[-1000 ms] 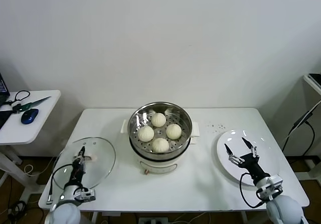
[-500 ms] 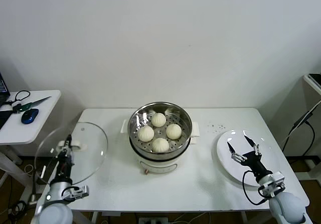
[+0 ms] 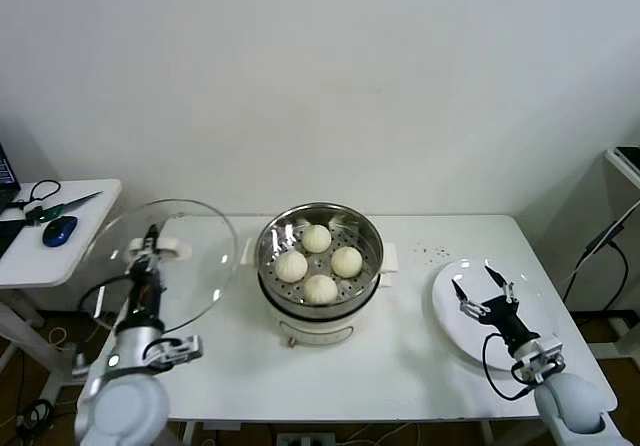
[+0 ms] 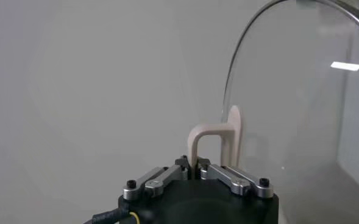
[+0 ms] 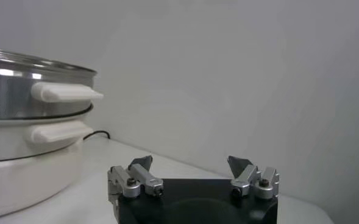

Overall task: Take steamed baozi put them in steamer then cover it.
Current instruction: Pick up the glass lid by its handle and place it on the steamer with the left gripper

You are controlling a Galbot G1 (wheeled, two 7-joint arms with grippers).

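Note:
Several cream-white baozi (image 3: 319, 262) sit in the shiny steel steamer (image 3: 366, 230) on its white pot base at the table's middle. My left gripper (image 3: 150, 245) is shut on the white handle (image 4: 211, 135) of the clear glass cover (image 3: 190, 231), which it holds tilted in the air to the left of the steamer. My right gripper (image 3: 481, 283) is open and empty over the white plate (image 3: 540, 316) at the right; the steamer's side handle (image 5: 66, 92) shows in its wrist view.
A small side table (image 3: 85, 236) at the far left carries a blue mouse (image 3: 59, 230) and cables. Dark crumbs (image 3: 432, 255) lie on the table right of the steamer. A cable (image 3: 605, 236) hangs at the far right.
The left gripper has lifted the cover much higher, tilting it more upright. The right gripper has moved slightly forward over the plate.

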